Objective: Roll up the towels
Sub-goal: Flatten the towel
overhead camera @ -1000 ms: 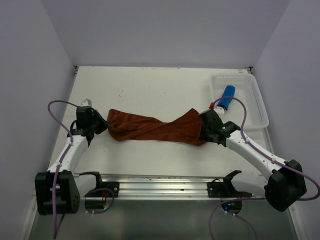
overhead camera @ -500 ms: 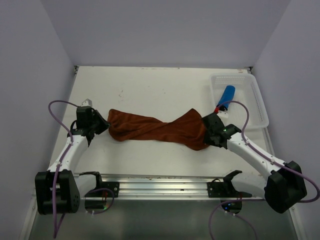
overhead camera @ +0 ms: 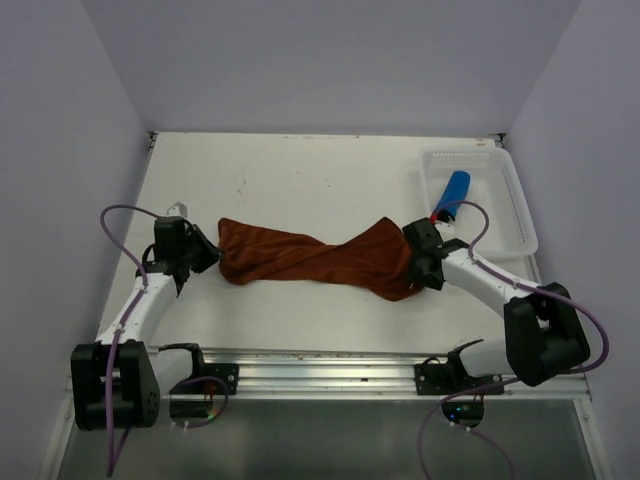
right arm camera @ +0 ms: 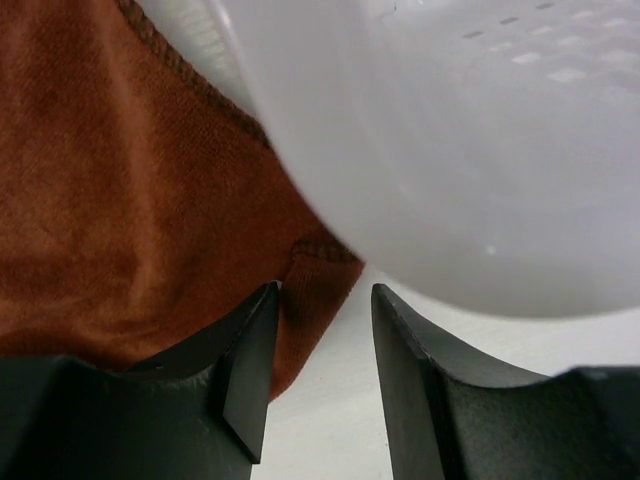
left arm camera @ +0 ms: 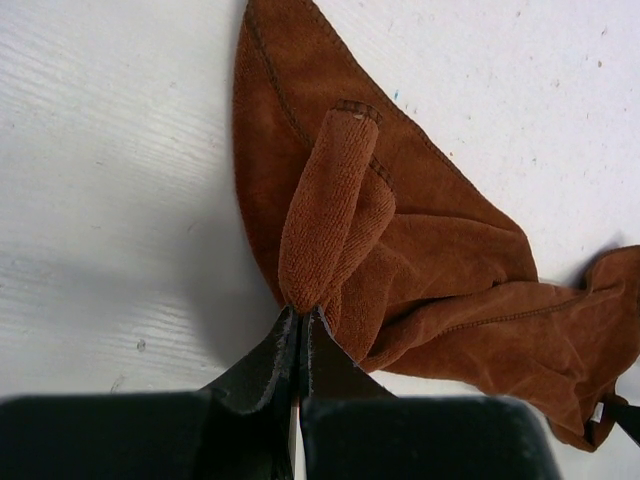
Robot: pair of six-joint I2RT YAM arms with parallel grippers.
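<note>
The rust-brown towel (overhead camera: 312, 257) lies twisted across mid-table, soft and floppy, best taken by its hemmed corners: the left gripper (left arm camera: 300, 330) pinches one end tight while the right gripper (right arm camera: 320, 350) stands parted at the other corner, grasping nothing.

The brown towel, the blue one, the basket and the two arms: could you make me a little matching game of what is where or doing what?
Column one:
1. rust-brown towel
2. blue towel
3. left end effector
4. right end effector

Column two:
A. rolled up, lying in the white basket
B. open, with the cloth's right corner between its fingers
C. twisted, stretched across the table
D. shut on a bunched fold at the cloth's left end

Pairs: 1-C, 2-A, 3-D, 4-B
</note>
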